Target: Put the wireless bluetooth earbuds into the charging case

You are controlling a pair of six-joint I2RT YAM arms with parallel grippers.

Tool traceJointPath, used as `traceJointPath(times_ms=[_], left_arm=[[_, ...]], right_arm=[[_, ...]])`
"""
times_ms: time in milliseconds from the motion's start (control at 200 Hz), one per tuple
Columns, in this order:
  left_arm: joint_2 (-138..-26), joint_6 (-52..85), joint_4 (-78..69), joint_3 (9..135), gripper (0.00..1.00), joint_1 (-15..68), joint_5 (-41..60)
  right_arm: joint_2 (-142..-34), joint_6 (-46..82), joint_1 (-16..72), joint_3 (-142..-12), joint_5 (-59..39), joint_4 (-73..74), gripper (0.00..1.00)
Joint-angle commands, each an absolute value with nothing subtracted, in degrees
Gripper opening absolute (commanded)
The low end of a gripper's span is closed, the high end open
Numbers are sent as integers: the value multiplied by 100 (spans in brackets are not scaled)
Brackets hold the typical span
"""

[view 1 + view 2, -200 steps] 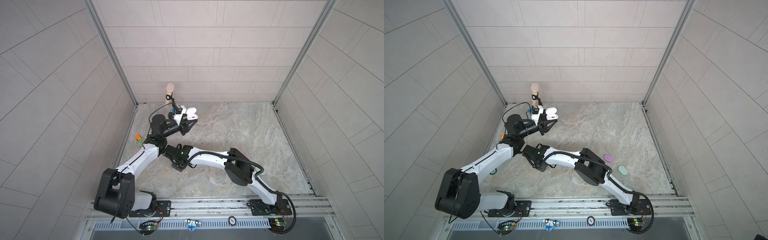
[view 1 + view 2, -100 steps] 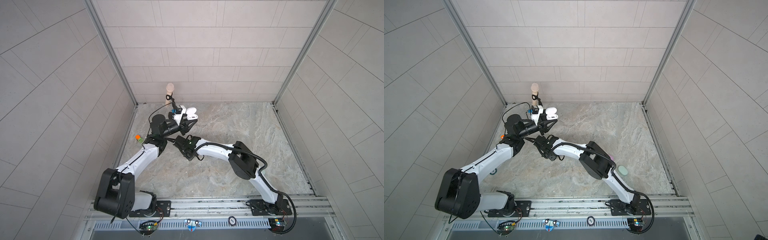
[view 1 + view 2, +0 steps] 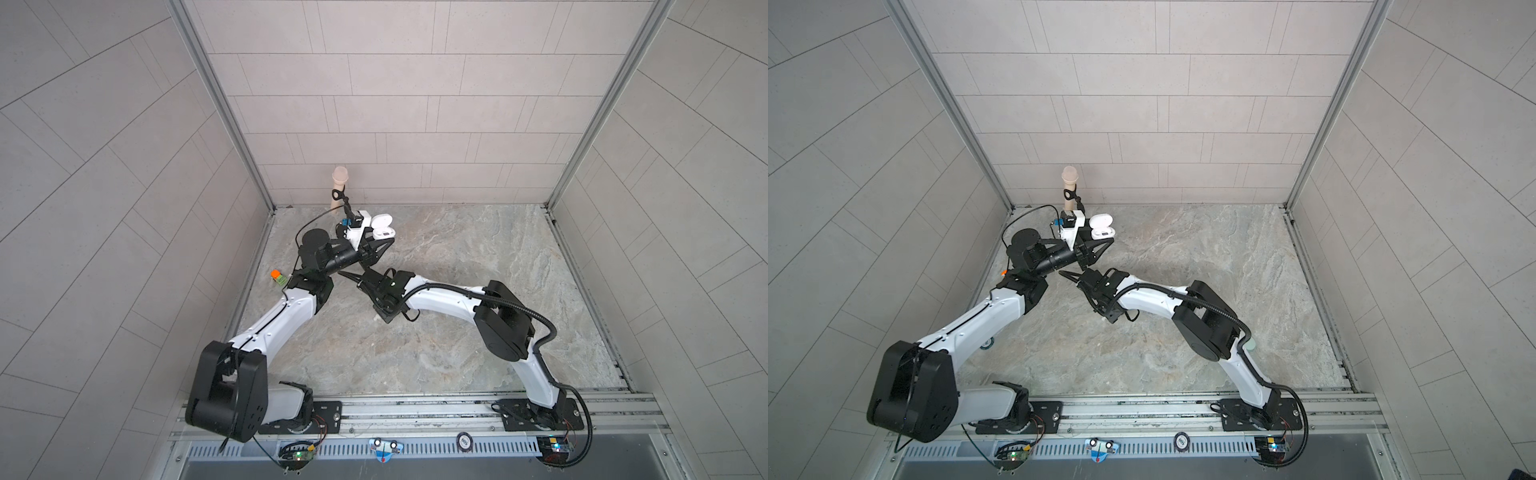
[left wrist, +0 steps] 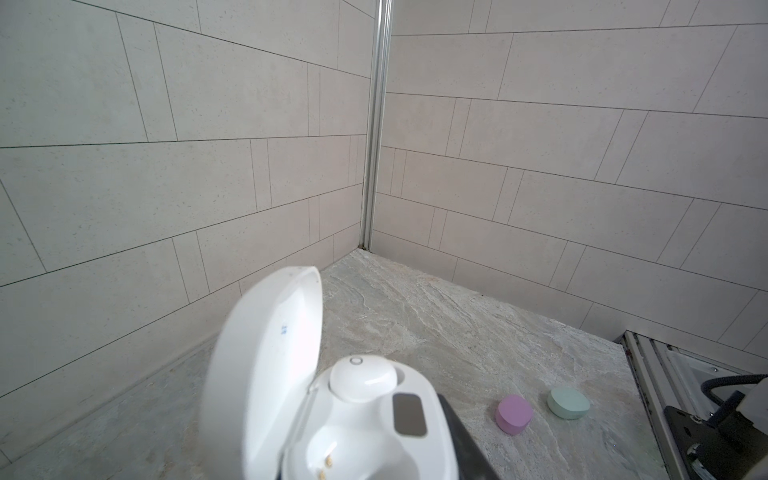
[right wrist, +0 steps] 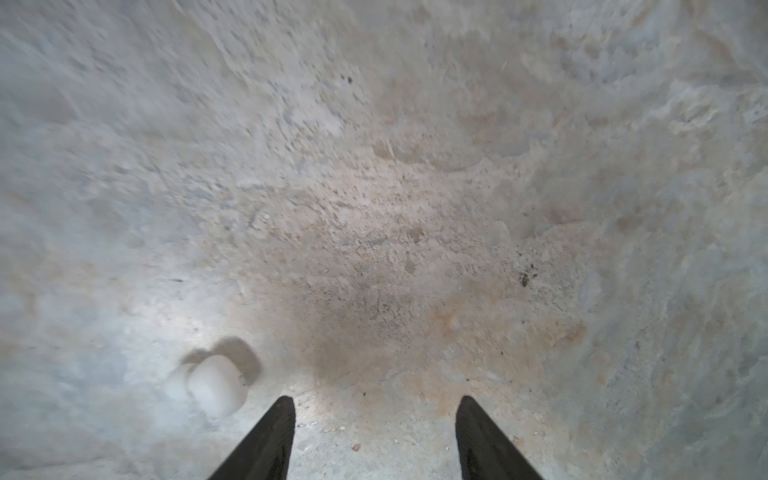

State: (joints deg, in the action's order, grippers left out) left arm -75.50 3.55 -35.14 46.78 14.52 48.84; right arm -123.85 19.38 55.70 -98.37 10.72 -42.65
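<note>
Starting at the left wall, I see a small orange-and-green block lying on the marble tabletop. Behind it, against the back wall, a peach post stands upright.

Next comes my left gripper, raised off the table near the back-left corner and clamped tight on the white charging case. In the left wrist view the lid is hinged up. One seated earbud, white, sits in its pocket. The neighbouring empty well shows its gold contacts. A dark finger presses along the side of the case.

Just in front of that arm and lower down, my right gripper points toward the left arm, with its tips close to the tabletop. In the right wrist view its two black fingers stand well apart, with only bare stone between them, so this claw is wide and holds nothing. A loose earbud, white and somewhat blurred, lies on the table just beside one finger, outside the gap. I cannot tell whether it touches that finger. I cannot make this bud out in either top view.

Farther right, the left wrist view shows a lilac case and a mint case. Both are closed, near each other but apart, and lie on the table close to the front rail. In a top view only a sliver of the mint one peeks out from behind the right arm's elbow.
</note>
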Motion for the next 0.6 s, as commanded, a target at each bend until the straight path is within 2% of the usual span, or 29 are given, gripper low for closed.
traceJointPath(times_ms=[0,200,596], left_arm=[[-7372,303,-3514,4667,24,1424,4905],[-7320,245,-3393,4658,24,1424,4879],[-7356,246,-3414,4645,24,1423,4881]], right_arm=[[-12054,2104,5699,-9883,859,-4147,66],[-12344,1989,5872,-10154,415,-4351,68],[-13355,1992,5979,-11179,992,-5053,71]])
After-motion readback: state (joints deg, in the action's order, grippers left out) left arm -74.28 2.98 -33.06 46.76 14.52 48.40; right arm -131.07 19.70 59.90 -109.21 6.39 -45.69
